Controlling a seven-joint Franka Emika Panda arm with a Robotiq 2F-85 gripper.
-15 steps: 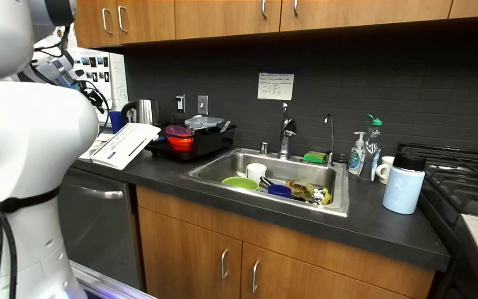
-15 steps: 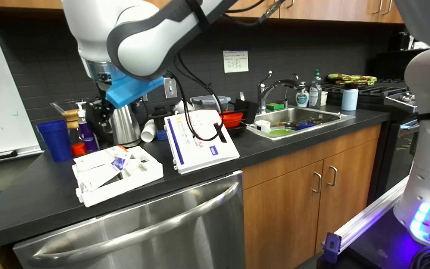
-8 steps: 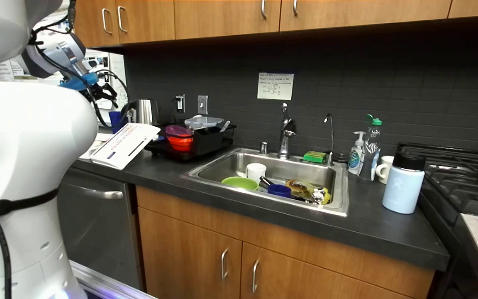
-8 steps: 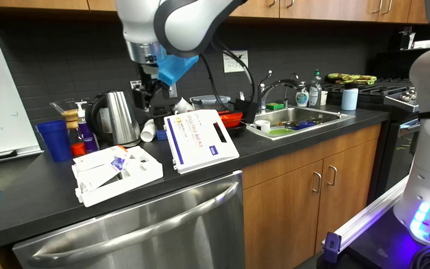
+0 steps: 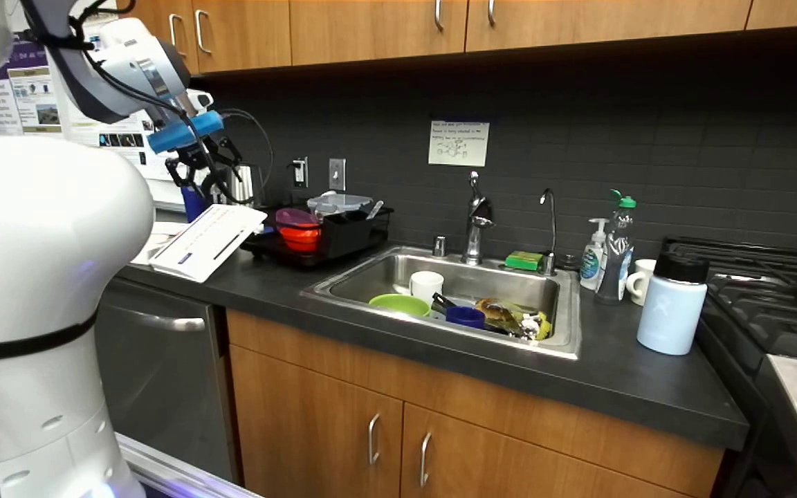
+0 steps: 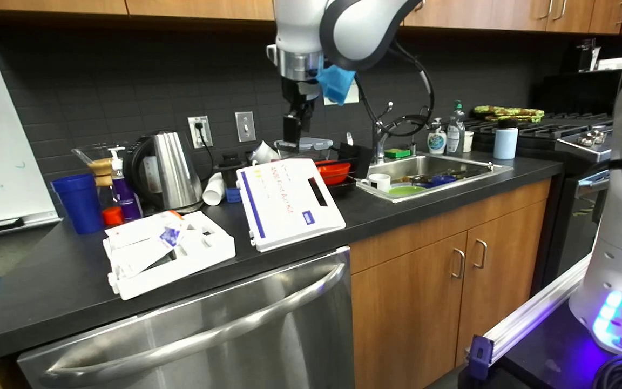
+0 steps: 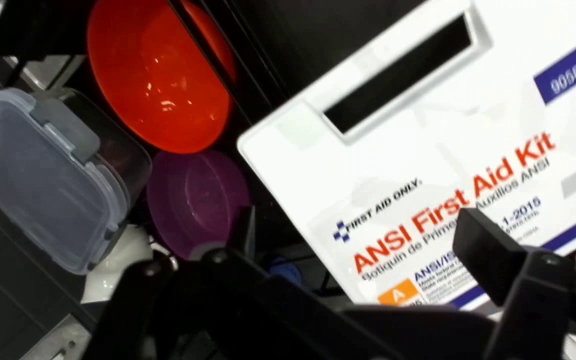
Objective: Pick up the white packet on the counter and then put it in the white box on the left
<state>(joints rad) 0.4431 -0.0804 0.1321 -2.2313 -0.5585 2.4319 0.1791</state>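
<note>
The upright white box (image 6: 289,205), printed "ANSI First Aid Kit" with red and blue lettering, leans tilted on the counter; it also shows in an exterior view (image 5: 212,238) and large in the wrist view (image 7: 313,150). An open, shallow white box (image 6: 192,270) lies to its left with flat white items inside. A white packet with blue print (image 6: 173,235) lies on those items. My gripper (image 6: 291,138) hangs above the upright box, pointing down, apart from it. In the wrist view the gripper's (image 7: 363,227) fingers are wide apart, with nothing between them. It also shows in an exterior view (image 5: 208,180).
A steel kettle (image 6: 173,173), a blue cup (image 6: 79,202) and a purple pump bottle (image 6: 126,194) stand behind the open box. A black dish rack holds a red bowl (image 7: 158,75), a purple bowl (image 7: 195,200) and a lidded container (image 7: 48,180). The sink (image 5: 571,304) lies beyond.
My gripper has moved rightward in both exterior views, from in front of the kettle to above the upright white box. The boxes and packet have not moved.
</note>
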